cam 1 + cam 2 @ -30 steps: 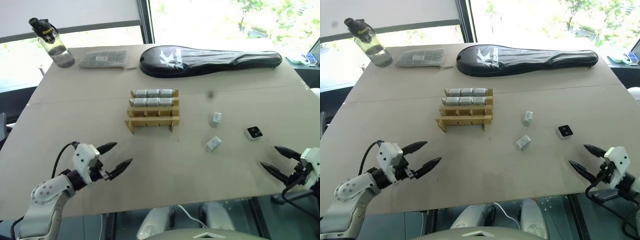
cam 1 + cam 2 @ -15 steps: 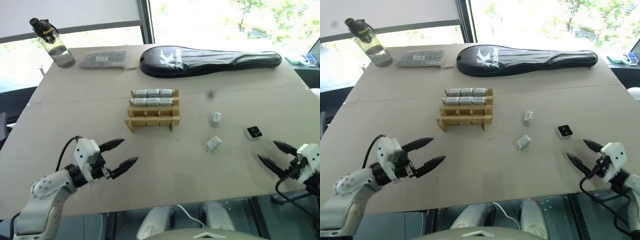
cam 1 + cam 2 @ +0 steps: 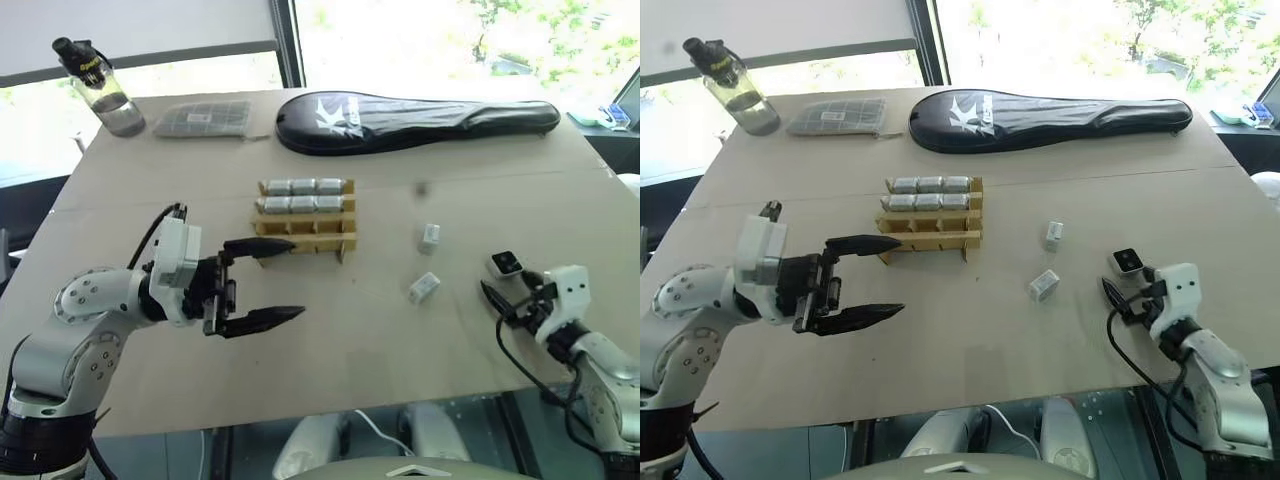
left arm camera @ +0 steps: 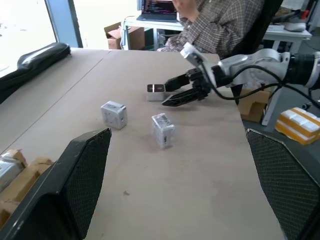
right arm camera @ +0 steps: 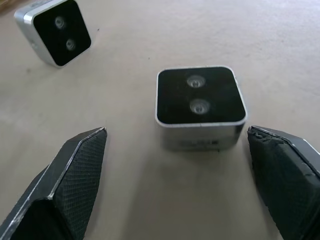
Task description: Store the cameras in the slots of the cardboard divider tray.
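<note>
The table [image 3: 150,190] carries, at its far edge, a long black racket case [image 3: 420,118], a flat grey gridded packet [image 3: 205,118] and a water bottle [image 3: 100,88]. Mid-table stands the cardboard divider tray [image 3: 305,238], its two far rows filled with six cameras [image 3: 305,195], its two near rows empty. The left gripper [image 3: 262,282] hangs just in front of the tray's near left corner, jaws spread wide and empty, pointing across toward the other arm. Three loose cameras lie between the arms. The right gripper [image 3: 497,298] sits low at the table, jaws wide apart and empty, with a face-up camera [image 5: 200,106] straight ahead of its fingertips, not yet between them; a second camera [image 5: 54,31] lies beyond and to one side.

The step in hand looks like the approach to pick up this nearest camera. Next it needs a short advance until the fingers flank the block, then a close.
</note>
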Action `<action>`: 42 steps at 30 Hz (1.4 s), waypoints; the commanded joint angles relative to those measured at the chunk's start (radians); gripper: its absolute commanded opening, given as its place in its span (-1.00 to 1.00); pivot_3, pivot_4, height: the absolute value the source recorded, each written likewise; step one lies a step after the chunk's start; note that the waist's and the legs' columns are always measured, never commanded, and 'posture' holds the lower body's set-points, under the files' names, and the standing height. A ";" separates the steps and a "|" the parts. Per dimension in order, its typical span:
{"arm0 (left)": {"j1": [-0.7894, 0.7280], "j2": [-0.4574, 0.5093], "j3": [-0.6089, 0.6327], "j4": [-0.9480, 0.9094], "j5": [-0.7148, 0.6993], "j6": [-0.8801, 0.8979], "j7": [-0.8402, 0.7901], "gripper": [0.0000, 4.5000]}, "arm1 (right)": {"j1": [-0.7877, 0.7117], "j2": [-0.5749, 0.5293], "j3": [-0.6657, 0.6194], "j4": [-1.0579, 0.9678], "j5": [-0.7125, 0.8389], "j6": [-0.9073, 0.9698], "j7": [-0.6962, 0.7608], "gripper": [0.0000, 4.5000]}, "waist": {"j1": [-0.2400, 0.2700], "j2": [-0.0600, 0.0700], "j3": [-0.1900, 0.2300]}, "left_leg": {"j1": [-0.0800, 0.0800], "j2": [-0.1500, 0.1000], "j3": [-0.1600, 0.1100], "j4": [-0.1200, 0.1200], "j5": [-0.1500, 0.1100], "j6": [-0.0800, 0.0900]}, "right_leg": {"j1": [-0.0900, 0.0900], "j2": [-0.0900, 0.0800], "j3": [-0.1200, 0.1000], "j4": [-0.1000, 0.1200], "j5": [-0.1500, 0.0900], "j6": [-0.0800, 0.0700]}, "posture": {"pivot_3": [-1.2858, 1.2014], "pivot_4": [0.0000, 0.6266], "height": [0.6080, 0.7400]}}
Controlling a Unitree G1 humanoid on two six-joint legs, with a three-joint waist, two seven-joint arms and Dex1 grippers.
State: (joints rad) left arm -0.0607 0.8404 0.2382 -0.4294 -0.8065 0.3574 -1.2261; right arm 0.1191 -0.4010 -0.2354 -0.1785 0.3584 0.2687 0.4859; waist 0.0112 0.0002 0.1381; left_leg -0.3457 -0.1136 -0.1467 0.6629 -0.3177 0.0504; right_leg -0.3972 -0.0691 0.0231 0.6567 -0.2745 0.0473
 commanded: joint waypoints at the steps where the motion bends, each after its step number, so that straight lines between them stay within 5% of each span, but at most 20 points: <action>1: -0.001 0.002 0.013 -0.012 -0.011 -0.008 -0.024 0.99 | -0.029 0.004 0.006 0.000 -0.027 -0.014 -0.028 1.00 | 0.000 0.000 0.000 | 0.000 0.000 0.000 0.000 0.000 0.000 | 0.000 0.000 0.000 0.000 0.000 0.000 | 0.03 -0.52 1.00; 7: 0.025 0.003 0.029 0.004 -0.002 -0.021 -0.056 0.99 | -0.056 -0.007 0.017 0.025 -0.062 -0.027 -0.032 1.00 | 0.000 0.000 0.000 | 0.000 0.000 0.000 0.000 0.000 0.000 | 0.000 0.000 0.000 0.000 0.000 0.000 | 0.03 -0.52 1.00; 10: 0.042 0.000 0.036 0.012 0.004 -0.032 -0.067 1.00 | -0.049 -0.013 0.016 0.031 -0.070 -0.051 -0.015 0.69 | 0.001 0.000 0.000 | 0.000 0.000 0.000 0.000 0.000 0.000 | 0.000 0.000 0.000 0.000 0.000 0.000 | 0.03 -0.52 1.00; 15: 0.076 -0.008 0.045 0.008 0.004 -0.049 -0.079 1.00 | -0.050 -0.023 0.028 0.052 -0.105 -0.108 -0.001 -0.14 | 0.000 0.000 0.000 | 0.000 0.000 0.000 0.000 0.000 0.000 | 0.000 0.000 0.000 0.000 0.000 0.000 | 0.03 -0.52 1.00; 22: 0.070 -0.035 0.036 0.023 0.003 0.000 0.008 1.00 | -0.103 -0.104 0.068 0.111 -0.301 -0.474 0.001 -0.14 | 0.000 0.001 0.000 | 0.000 0.000 0.001 0.000 0.000 0.000 | -0.001 0.000 0.000 0.000 0.000 0.000 | 0.03 -0.52 1.00; 24: 0.016 -0.059 0.011 0.040 0.024 0.073 0.143 1.00 | -0.177 -0.129 0.090 0.074 -0.329 -0.531 0.006 -0.14 | 0.000 0.001 0.001 | 0.000 0.000 0.000 0.001 0.000 0.000 | -0.001 0.000 0.000 0.000 0.000 0.000 | 0.03 -0.52 1.00; 31: -0.180 -0.062 -0.087 0.088 0.003 0.309 0.288 1.00 | -0.443 -0.178 0.368 0.029 -0.507 -0.750 0.143 -0.14 | -0.021 -0.003 0.001 | -0.001 0.000 0.000 0.002 0.000 0.000 | -0.003 0.001 0.000 0.002 0.000 0.000 | 0.03 -0.52 1.00; 42: -0.354 -0.084 -0.126 0.180 -0.036 0.379 0.178 1.00 | -0.720 -0.137 0.613 0.242 -0.657 -1.030 0.201 -0.14 | -0.028 -0.008 0.004 | -0.004 0.000 0.000 0.004 0.000 0.000 | -0.006 0.001 -0.004 0.003 0.000 0.000 | 0.03 -0.52 1.00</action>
State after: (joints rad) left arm -0.4155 0.7502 0.1077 -0.2497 -0.8325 0.7384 -1.0235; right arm -0.5802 -0.5442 0.3693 0.0545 -0.2916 -0.7074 0.6917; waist -0.0167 -0.0075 0.1421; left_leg -0.3494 -0.1140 -0.1465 0.6670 -0.3173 0.0500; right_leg -0.4034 -0.0683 0.0189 0.6592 -0.2744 0.0474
